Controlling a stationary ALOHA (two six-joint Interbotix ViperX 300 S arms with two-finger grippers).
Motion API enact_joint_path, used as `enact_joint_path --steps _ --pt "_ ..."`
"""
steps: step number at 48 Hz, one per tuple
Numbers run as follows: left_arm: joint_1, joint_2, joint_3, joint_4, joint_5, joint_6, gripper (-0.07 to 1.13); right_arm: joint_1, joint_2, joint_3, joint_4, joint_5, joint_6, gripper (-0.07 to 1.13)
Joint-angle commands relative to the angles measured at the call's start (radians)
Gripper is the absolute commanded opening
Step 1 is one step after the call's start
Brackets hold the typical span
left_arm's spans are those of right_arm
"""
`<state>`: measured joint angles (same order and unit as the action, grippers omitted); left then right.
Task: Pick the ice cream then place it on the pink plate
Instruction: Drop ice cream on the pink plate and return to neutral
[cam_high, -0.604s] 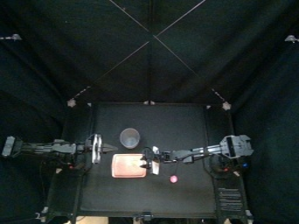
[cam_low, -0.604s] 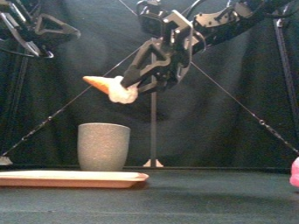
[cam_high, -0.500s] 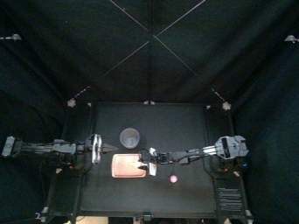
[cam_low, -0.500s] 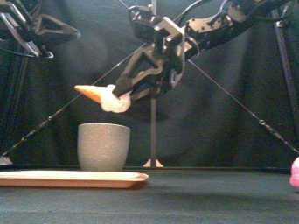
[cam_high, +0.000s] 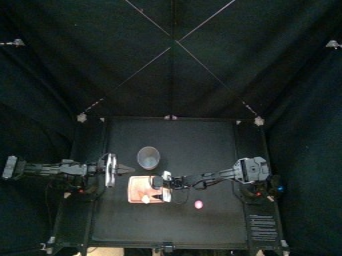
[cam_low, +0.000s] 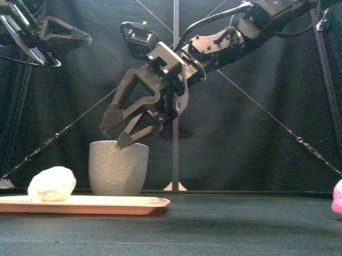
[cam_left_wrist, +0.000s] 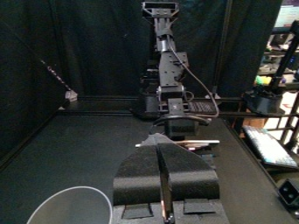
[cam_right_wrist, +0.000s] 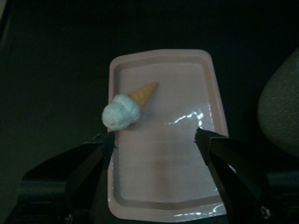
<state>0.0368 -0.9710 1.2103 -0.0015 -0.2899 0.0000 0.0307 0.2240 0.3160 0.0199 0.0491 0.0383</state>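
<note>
The black worktop (cam_high: 214, 140) carries few things. The right arm reaches in over its middle, and the right gripper (cam_right_wrist: 155, 149) hangs above the pink plate (cam_right_wrist: 176, 175) with its jaws spread wide and nothing between them. The left arm rests at the left side of the worktop, and the left gripper (cam_left_wrist: 163, 166) has its jaws pressed together on nothing.

The pink plate lies flat, left of the middle and toward the near side. A tall grey cup (cam_low: 118, 167) stands just beyond it on the far side. The ice cream (cam_right_wrist: 128, 103) lies on its side on the plate, toward the plate's left end and well clear of the gripper. It is a pale rounded scoop with a short orange cone. A small pink toy (cam_high: 199, 205) sits nearer the front, to the right of the plate.

The ice cream looks like a light, hard toy that keeps its shape under a squeeze. The scoop is round, though lumpy, so it could roll or slip out of a loose grip. The cone tapers and would slide toward its tip. The safest hold is likely across the scoop, or where scoop meets cone. As it lies, the placing looks done.
</note>
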Motion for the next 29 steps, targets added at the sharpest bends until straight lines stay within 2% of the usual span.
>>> enact_joint_path --steps 1,12,20,29 --pt "0.0 0.003 -0.012 0.003 -0.005 0.0 -0.02 -0.037 -0.14 0.038 -0.017 -0.032 0.005 1.05" --pt "0.002 0.002 -0.012 0.003 -0.005 0.002 -0.02 -0.084 -0.387 0.252 -0.063 -0.232 0.003 1.05" --pt "0.003 -0.005 -0.009 0.003 -0.005 0.002 -0.02 -0.078 -0.552 0.422 -0.069 -0.411 -0.002 1.05" --pt "0.006 -0.015 -0.003 0.003 -0.005 0.002 -0.02 -0.058 -0.733 0.56 -0.084 -0.445 -0.002 1.05"
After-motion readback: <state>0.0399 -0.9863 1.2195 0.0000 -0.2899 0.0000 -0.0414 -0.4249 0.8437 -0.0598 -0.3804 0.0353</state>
